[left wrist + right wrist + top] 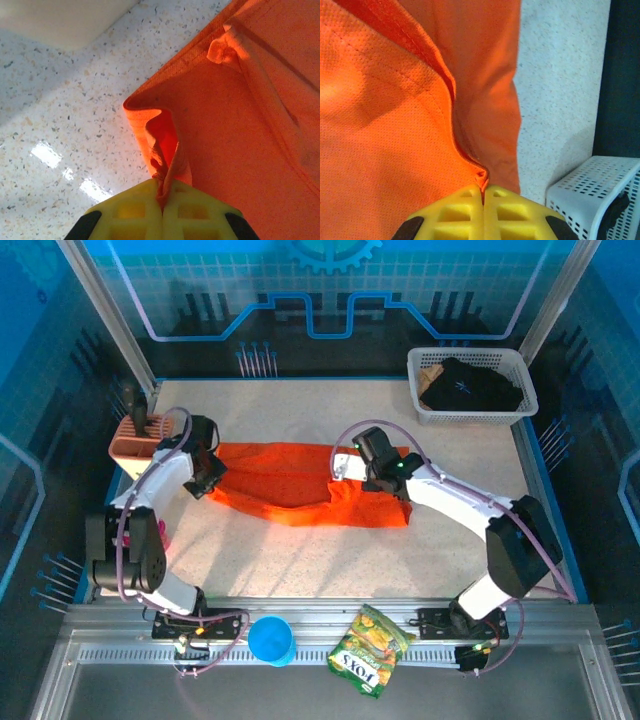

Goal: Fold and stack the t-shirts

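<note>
Orange t-shirt (290, 485) lies as a long, partly folded band across the middle of the table (300, 570), held at both ends. At its left end, just beside a tan tool holder (135, 445), the left gripper (162, 197) has its yellow fingers pressed together on a thin twist of fabric at a corner; the bite looks small, so a firm pull could tear the cloth free and drop that side. Between the arms the shirt sags in uneven layers with a hem rolled over, and lifting it unevenly would likely skew the fold. At the right end the right gripper (483, 190) is likewise pinched shut on a narrow crease where two layers meet; it may hold one layer only, in which case the lower one would trail behind. Farther right, in the white basket (425, 365) at the far corner, the black t-shirt (470, 388) waits in a heap, well apart from the orange one.
</note>
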`<state>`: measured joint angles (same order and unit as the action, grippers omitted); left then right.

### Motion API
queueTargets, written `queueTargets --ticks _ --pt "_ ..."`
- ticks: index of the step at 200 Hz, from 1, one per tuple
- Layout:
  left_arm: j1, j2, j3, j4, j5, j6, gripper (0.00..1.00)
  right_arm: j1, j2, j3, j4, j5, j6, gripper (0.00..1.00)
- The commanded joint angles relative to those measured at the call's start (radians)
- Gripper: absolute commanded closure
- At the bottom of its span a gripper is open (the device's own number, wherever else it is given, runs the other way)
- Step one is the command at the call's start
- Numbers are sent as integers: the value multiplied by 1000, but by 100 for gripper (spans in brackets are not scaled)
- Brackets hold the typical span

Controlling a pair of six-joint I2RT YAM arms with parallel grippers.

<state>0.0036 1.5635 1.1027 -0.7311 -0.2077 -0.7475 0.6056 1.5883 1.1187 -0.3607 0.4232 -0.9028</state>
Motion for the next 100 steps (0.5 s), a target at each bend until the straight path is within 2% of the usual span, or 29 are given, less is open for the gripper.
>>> queueTargets --ticks 1,56,100 --pt "7 68 62 -40 -49 32 100 -34 54 46 62 22 0 100" --pt "9 235 159 -59 -101 21 100 -73 174 69 116 54 68 100" --pt "10 283 201 -92 -158 7 100 -91 237 66 173 84 130 100"
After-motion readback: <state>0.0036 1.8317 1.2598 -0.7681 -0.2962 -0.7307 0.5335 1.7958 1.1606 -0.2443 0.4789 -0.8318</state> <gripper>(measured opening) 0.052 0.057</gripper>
